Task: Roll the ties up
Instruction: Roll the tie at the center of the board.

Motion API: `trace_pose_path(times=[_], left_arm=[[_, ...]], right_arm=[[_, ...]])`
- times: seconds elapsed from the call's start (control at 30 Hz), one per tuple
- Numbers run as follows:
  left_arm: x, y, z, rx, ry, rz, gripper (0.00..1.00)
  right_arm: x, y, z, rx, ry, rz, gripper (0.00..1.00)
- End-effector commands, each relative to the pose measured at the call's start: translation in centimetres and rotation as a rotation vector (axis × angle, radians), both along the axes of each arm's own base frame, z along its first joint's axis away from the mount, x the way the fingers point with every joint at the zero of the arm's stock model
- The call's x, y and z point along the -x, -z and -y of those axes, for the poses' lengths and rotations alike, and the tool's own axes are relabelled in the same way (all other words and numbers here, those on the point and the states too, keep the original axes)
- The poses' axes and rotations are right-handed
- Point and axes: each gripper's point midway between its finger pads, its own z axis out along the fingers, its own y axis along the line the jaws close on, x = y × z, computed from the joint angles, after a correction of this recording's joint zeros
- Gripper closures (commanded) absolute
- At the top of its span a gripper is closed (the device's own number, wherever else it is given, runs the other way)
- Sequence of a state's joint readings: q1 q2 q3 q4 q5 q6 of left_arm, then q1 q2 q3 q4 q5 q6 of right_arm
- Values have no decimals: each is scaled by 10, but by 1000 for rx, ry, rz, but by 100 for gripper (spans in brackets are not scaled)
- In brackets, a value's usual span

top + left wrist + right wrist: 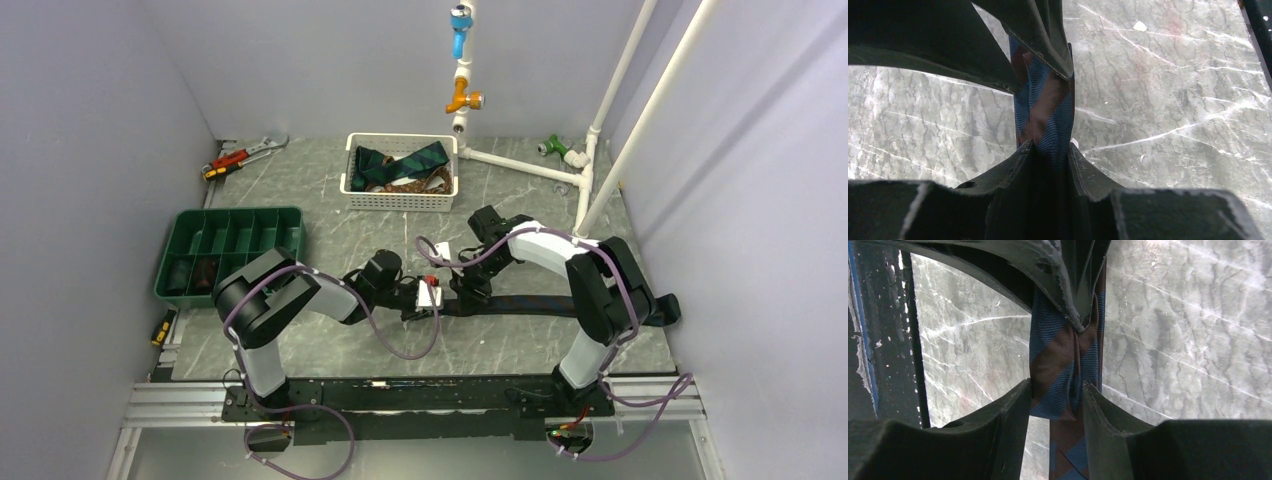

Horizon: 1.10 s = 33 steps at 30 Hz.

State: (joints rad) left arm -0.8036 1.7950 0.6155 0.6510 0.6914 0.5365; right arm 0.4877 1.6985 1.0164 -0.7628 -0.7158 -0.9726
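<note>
**From above:** Two robot arms meet on a grey marbled desk [330, 220], well in front of a white basket [400, 203] at the back that holds more ties [405, 165]. A dark striped tie [540, 303] lies flat, stretching from a spot in front of the basket out to its right. The left claw [432, 300] and the right claw [462, 290] sit close together at the end of the strip nearest the basket's front. A green compartment tray [240, 211] lies to the basket's left and a wrench [245, 155] further back on that side. How the jaws stand cannot be made out from this height.

**Left wrist:** Here the weave shows, blue ribbed cloth crossed by a brown band. The striped tie [1048, 110] runs straight through the left claw [1045, 125], filling the narrow gap, and the dark fingers [1008, 170] press its edges, closed down onto the cloth.

**Right wrist:** The striped tie [1058, 350] is bunched and creased in the right claw [1058, 390], its fingers [1008, 410] partly open around the fabric, with bare desk on either side.
</note>
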Motion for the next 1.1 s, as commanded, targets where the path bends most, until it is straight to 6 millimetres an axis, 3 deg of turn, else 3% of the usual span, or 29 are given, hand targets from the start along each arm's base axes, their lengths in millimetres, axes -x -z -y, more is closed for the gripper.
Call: trace_pose_path(times=[0.0, 0.17, 0.27, 0.37, 0.4, 0.43, 0.5, 0.87, 0.97, 1.0, 1.07], left_arm=[[2, 17, -14, -79, -21, -28, 68], [9, 18, -18, -70, 8, -7, 70], [11, 20, -20, -80, 19, -10, 70], [13, 20, -20, -77, 33, 0, 70], [12, 20, -20, -76, 32, -1, 69], [12, 20, -20, -78, 30, -3, 69], [11, 19, -19, -75, 29, 0, 69], [6, 23, -26, -85, 4, -23, 71], [4, 23, -28, -86, 4, -17, 71], [3, 23, -27, -84, 4, -13, 68], [1, 16, -27, -67, -2, -4, 49]], right_arm=[[-4, 3, -7, -10, 0, -27, 54], [-8, 16, -2, 33, 17, -18, 52], [-8, 13, -1, 36, 5, -18, 51], [-6, 9, 0, 39, -16, -23, 36], [-5, 9, 0, 40, -25, -29, 24], [-6, 10, 0, 43, -26, -32, 18], [-8, 11, -1, 49, -25, -33, 16], [-11, 24, 8, 102, -25, 37, 62], [-8, 22, 7, 89, -24, 39, 67], [-8, 22, 7, 88, -25, 37, 67], [-6, 24, 8, 93, -28, 29, 67]])
